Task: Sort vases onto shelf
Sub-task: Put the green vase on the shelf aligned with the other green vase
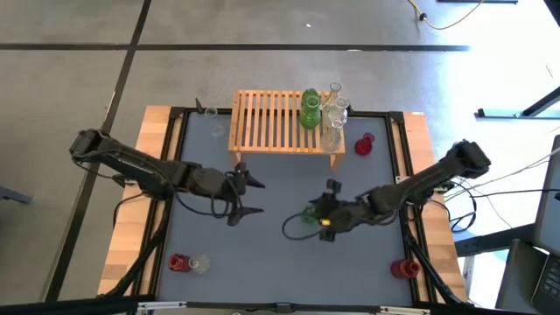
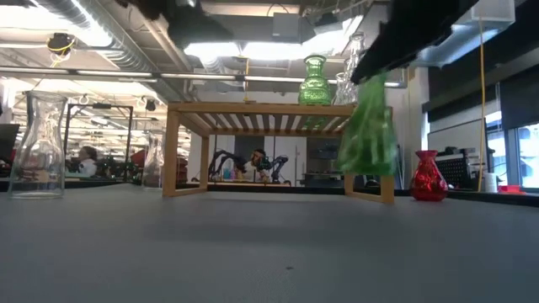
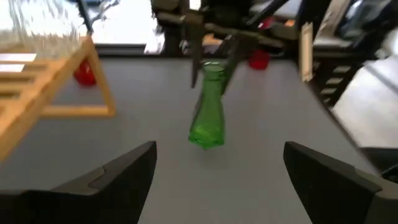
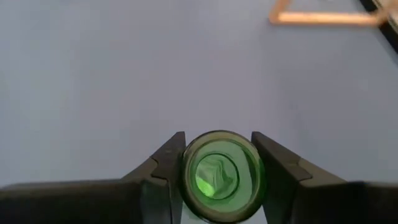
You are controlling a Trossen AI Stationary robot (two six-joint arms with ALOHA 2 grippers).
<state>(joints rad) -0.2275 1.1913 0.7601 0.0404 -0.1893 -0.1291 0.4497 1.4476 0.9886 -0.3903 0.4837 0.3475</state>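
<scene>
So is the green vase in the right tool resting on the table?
No: in the low view the green vase hangs from the right tool, its base clear of the table.

Four cameras are covering one table.
One is looking straight down, one level along the tabletop; both wrist cameras are sitting close, sharing the green vase (image 3: 208, 109) and shelf (image 1: 280, 122).

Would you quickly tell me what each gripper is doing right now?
Left gripper: open, empty, beside the shelf.
Right gripper: shut on the neck of a green vase, lifted off the table.
</scene>
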